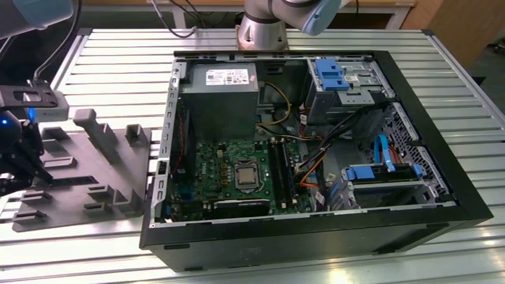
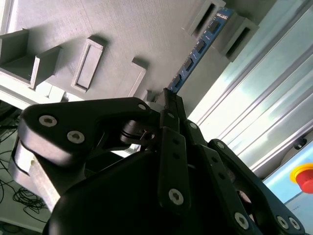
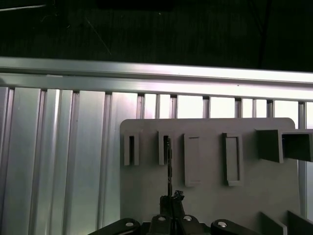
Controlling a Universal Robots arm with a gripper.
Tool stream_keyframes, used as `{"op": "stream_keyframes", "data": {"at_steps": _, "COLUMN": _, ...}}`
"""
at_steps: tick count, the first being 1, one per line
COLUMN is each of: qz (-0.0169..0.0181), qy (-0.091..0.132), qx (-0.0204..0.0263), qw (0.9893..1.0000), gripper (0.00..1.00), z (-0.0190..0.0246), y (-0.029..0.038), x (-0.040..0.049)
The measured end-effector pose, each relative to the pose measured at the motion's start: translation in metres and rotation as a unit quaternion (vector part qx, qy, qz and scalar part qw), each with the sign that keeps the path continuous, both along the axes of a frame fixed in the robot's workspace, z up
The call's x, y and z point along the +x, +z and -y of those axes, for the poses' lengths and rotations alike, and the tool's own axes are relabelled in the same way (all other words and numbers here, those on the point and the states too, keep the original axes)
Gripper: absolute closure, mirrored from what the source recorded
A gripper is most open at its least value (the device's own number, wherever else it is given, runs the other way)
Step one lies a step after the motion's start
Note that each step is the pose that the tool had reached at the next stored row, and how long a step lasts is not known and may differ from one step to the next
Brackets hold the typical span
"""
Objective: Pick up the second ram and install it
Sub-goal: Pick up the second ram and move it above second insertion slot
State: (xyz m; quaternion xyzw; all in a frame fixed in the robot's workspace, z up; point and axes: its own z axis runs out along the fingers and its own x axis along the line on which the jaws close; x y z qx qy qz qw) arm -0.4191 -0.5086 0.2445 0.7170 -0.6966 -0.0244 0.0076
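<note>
While the second ram hangs above the grey tray, the gripper has its jaws clamped on its end; carrying it over and installing it seem left to do.

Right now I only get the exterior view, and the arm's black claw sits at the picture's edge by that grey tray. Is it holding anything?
Observer: Yes. In the second wrist view the gripper is shut on one end of the second ram, a thin blue board with a row of black chips.
Operator: So is it lifted out of the tray?
Observer: It looks so. In the first wrist view the stick runs edge-on from the gripper towards a slotted post on the grey tray, but its far end is free above the tray.
</note>
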Motion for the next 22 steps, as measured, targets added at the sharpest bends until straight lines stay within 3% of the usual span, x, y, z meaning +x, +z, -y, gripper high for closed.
{"op": "stream_keyframes", "data": {"at_steps": 22, "qz": 0.0000, "qy": 0.000, "qx": 0.0001, "qw": 1.0000, "gripper": 0.88, "z": 0.0000, "y": 0.0237, "x": 0.0000}}
